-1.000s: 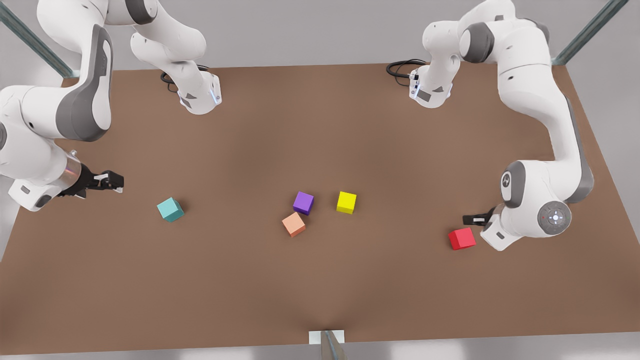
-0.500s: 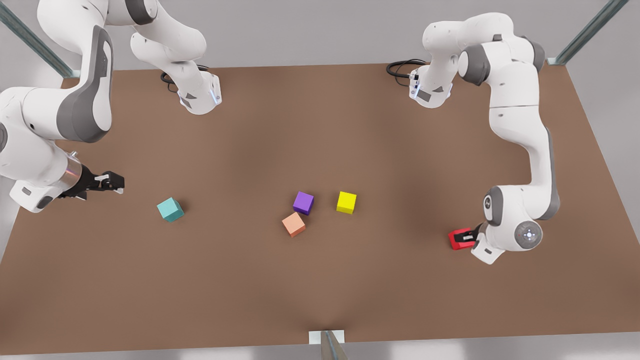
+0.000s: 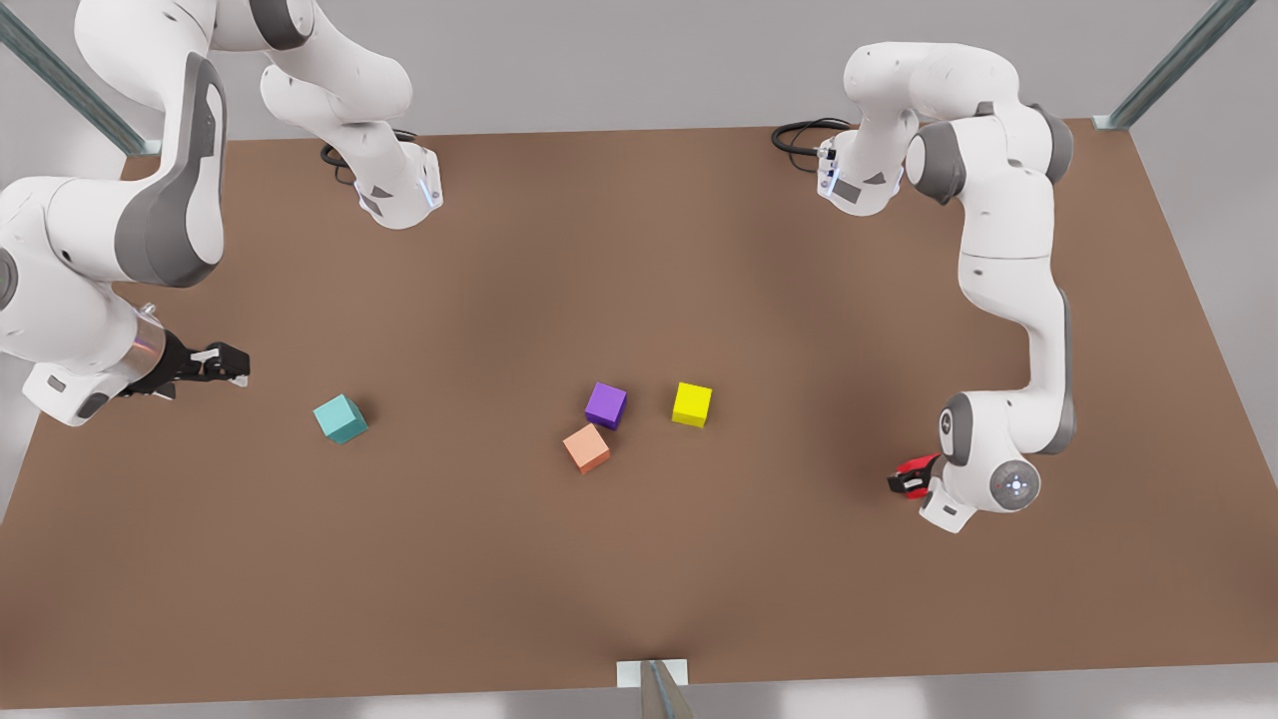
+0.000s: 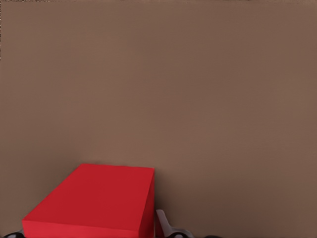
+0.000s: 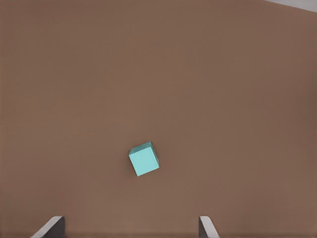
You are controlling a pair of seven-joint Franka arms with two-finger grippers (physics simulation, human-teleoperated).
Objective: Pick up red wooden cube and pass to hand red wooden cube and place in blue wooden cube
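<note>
Brown counter (image 3: pixel 639 559) under a grey backdrop, carrying five small cubes and two white arms. Left tool (image 3: pixel 907 482), at the front view's right, is lowered to the counter with the red wooden cube (image 3: pixel 915 465) between its fingers; in the left wrist view the red wooden cube (image 4: pixel 94 203) sits between the fingertips (image 4: pixel 166 224), one showing just beside its face. Whether the fingers press the cube or merely straddle it cannot be told. Right tool (image 3: pixel 228 363), the hand, at the front view's left, hangs above the counter with its fingers spread apart and nothing between them; this arm waits. Blue wooden cube (image 3: pixel 340 418) rests on the counter near the right tool, ahead of its fingertips (image 5: pixel 52 226) in the right wrist view. Purple cube (image 3: pixel 606 404), salmon cube (image 3: pixel 586 447) and yellow cube (image 3: pixel 692 404) lie between the two tools, the purple and salmon ones nearly touching.
</note>
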